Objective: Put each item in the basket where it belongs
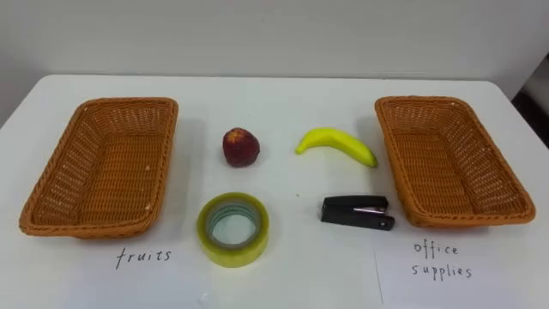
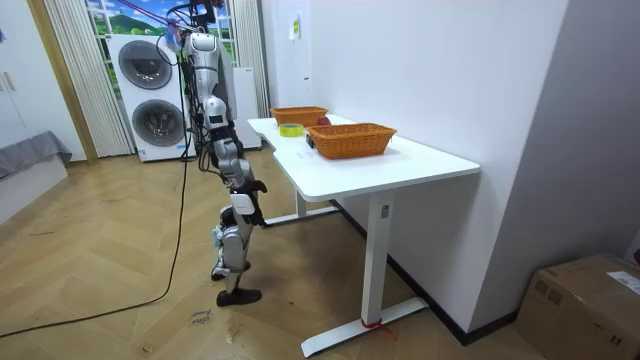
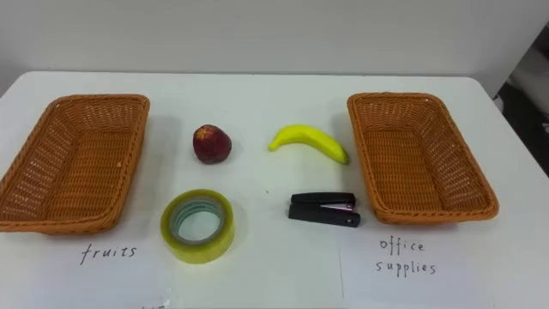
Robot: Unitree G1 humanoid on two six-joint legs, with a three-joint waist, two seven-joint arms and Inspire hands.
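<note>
Fingers (image 2: 252, 186) unreadable, room view | eye views: banana (image 1: 336, 144), stapler (image 1: 358, 212), fruits label (image 1: 144, 256)

A white desk (image 2: 400, 165) stands against the plain white wall (image 2: 450, 60) on the right, on a herringbone wood floor (image 2: 120, 300). At the far left, two washing machines (image 2: 150, 95) are stacked beside pale curtains (image 2: 75, 70). A cardboard box (image 2: 590, 300) sits near right.

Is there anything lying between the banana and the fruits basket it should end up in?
Yes: the apple lies straight between the banana and the fruits basket. It is low, so lifting the banana over it should probably clear it.
</note>
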